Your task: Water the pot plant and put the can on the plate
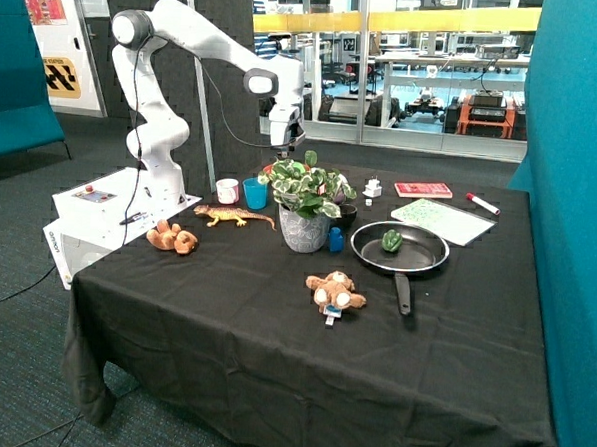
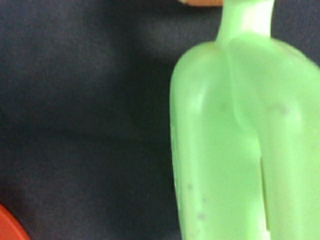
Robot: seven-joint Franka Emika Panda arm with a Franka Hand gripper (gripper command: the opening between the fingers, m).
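The pot plant [image 1: 306, 196], with green-and-white leaves in a grey pot, stands mid-table. My gripper [image 1: 282, 155] hangs low just behind it, next to the blue cup. The light-green can [image 2: 240, 140] fills much of the wrist view, very close, over the black cloth; in the outside view it is partly hidden behind the plant. A red-orange plate rim [image 2: 7, 227] shows at the corner of the wrist view, and a sliver of red [image 1: 269, 168] shows behind the plant's leaves. I cannot see how the gripper stands on the can.
A blue cup [image 1: 254, 193] and a white cup [image 1: 227, 190] stand beside the plant. A toy lizard [image 1: 235, 216], two plush toys [image 1: 171, 239] [image 1: 335, 292], a frying pan [image 1: 399, 247], a red book [image 1: 422, 189] and a white board [image 1: 443, 220] lie on the black cloth.
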